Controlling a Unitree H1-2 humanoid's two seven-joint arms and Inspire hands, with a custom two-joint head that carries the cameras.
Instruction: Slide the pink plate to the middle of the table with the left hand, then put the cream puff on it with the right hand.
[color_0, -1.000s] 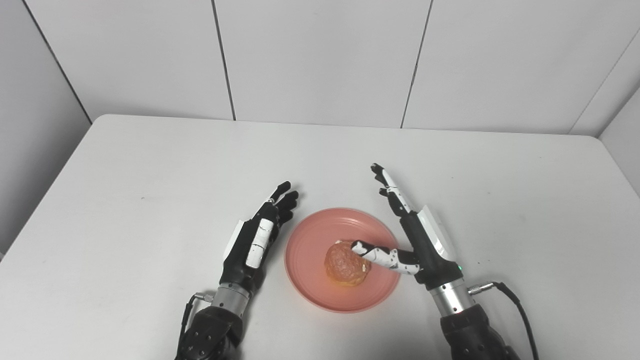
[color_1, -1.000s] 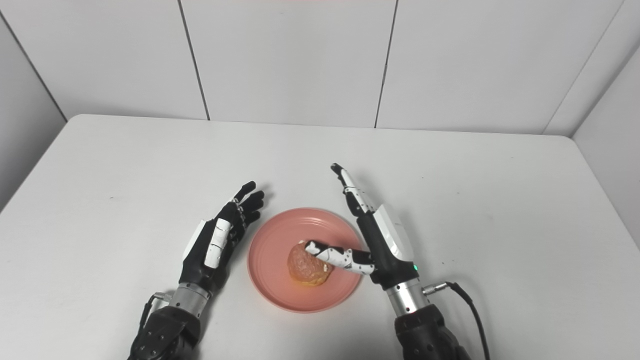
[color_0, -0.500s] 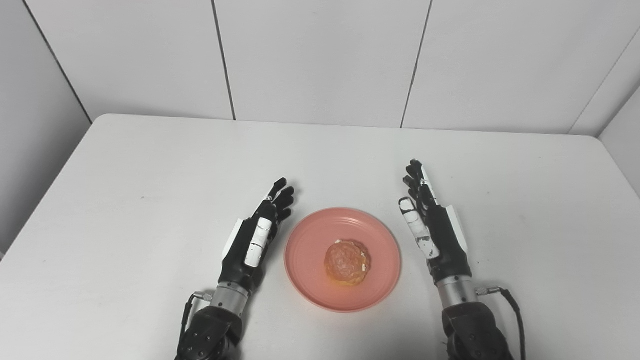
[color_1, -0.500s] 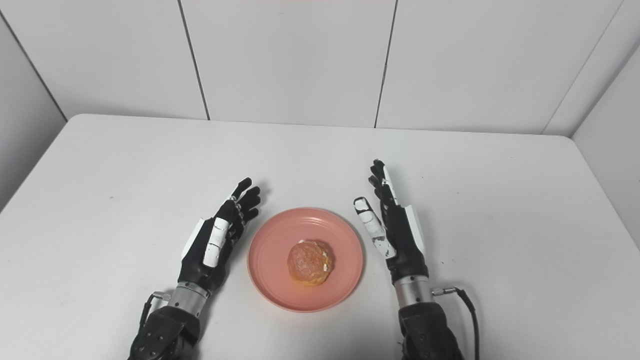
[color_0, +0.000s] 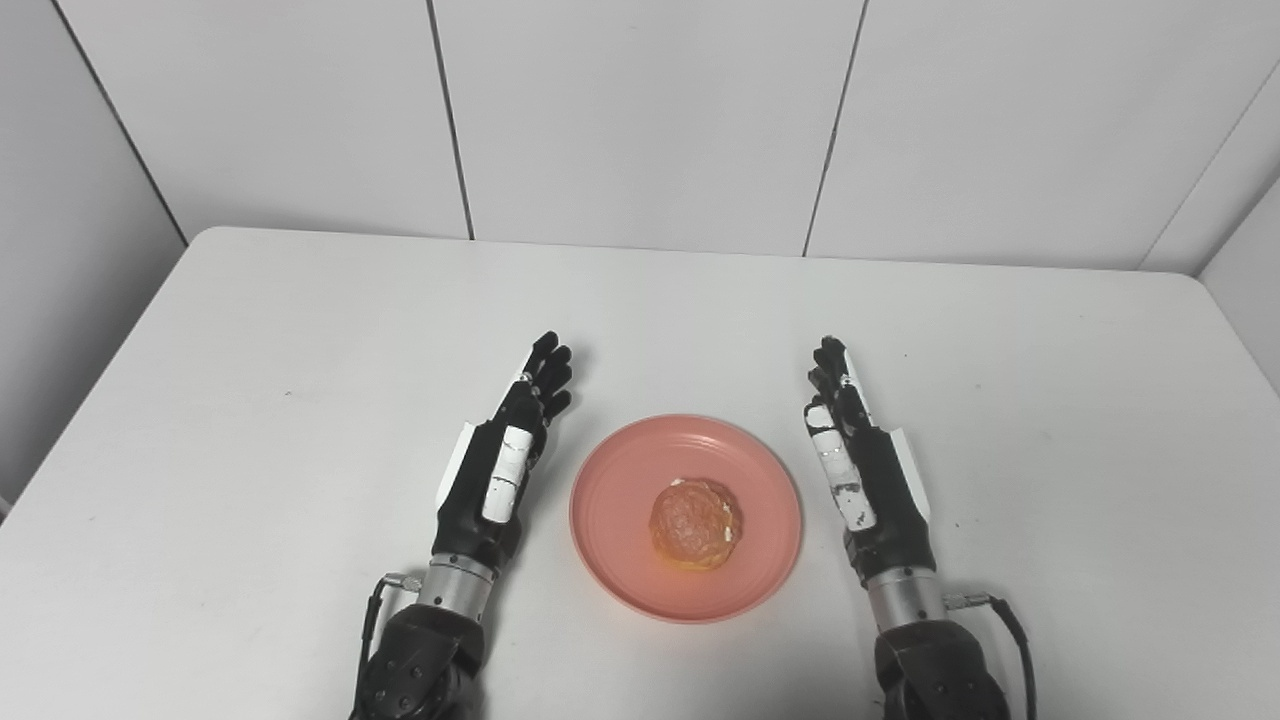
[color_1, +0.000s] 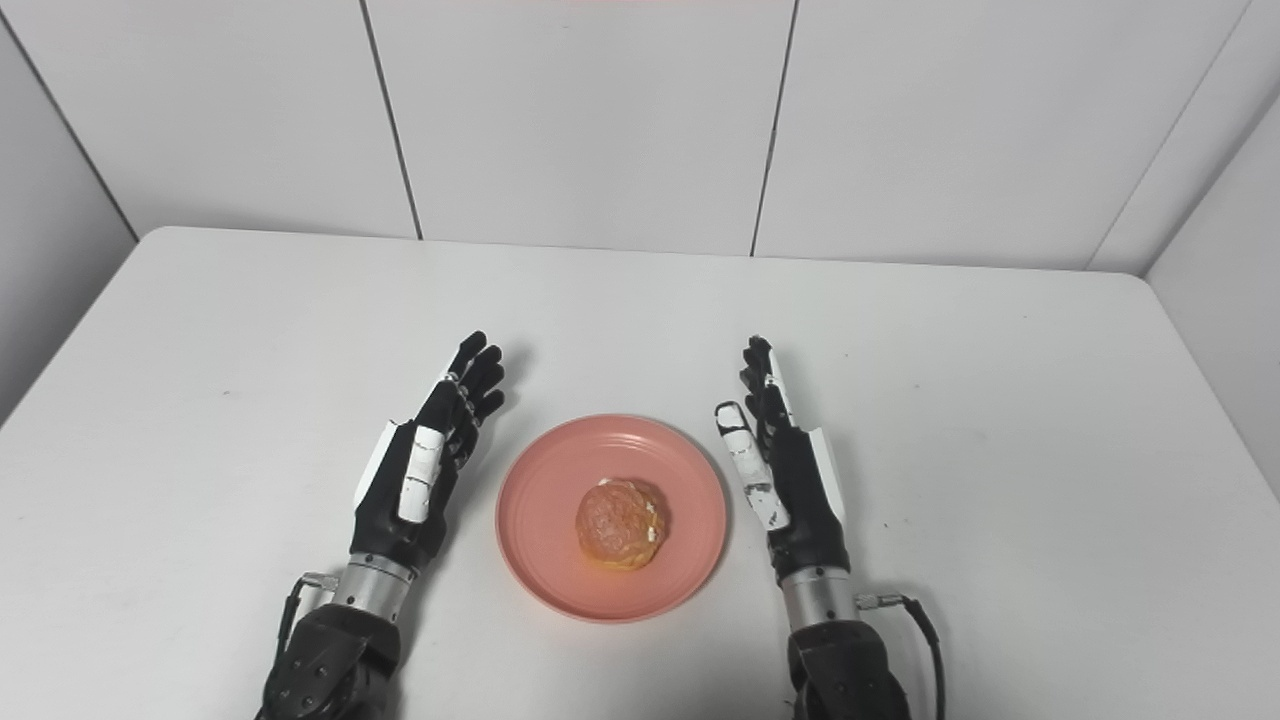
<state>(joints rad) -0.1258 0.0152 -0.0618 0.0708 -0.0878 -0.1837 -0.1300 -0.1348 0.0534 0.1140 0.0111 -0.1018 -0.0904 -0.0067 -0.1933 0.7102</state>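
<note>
The pink plate (color_0: 620, 480) sits on the white table near the middle of its front half. The golden-brown cream puff (color_0: 695, 524) rests on the plate, a little right of its centre. My left hand (color_0: 500, 470) lies just left of the plate, open and empty, fingers straight and pointing away from me. My right hand (color_0: 860, 470) lies just right of the plate, open and empty, fingers straight. Neither hand touches the plate. The plate (color_1: 540, 500), puff (color_1: 621, 525) and both hands show the same way in the right eye view.
The white table (color_0: 300, 330) runs back to a white panelled wall (color_0: 640, 110). A black cable (color_0: 1010, 625) trails from my right wrist near the front edge.
My right hand let go of the cream puff, drew back off the plate to its right side and straightened its fingers. My left hand shifted slightly away from the plate and straightened.
</note>
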